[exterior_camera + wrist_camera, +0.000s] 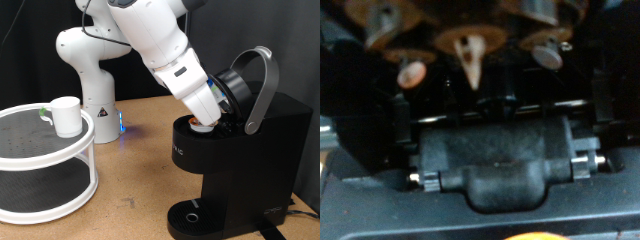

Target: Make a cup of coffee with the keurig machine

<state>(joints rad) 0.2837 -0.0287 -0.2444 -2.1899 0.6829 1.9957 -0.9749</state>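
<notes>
The black Keurig machine (255,165) stands at the exterior view's right with its lid open and the grey curved handle (263,85) raised. My gripper (207,120) reaches down into the open pod chamber at the machine's top; a coffee pod shows at its tip. The white cup (66,115) stands on the top tier of a white rack at the exterior view's left, far from the gripper. The wrist view is dark and blurred: it shows black parts of the machine's inside (500,165) and a pale pointed part (470,55). The fingers do not show there.
The white two-tier round rack (45,155) takes up the exterior view's left. The white arm base (90,75) with a blue light stands behind it. The machine's round drip plate (190,215) is bare. Wooden table surface (135,165) lies between the rack and the machine.
</notes>
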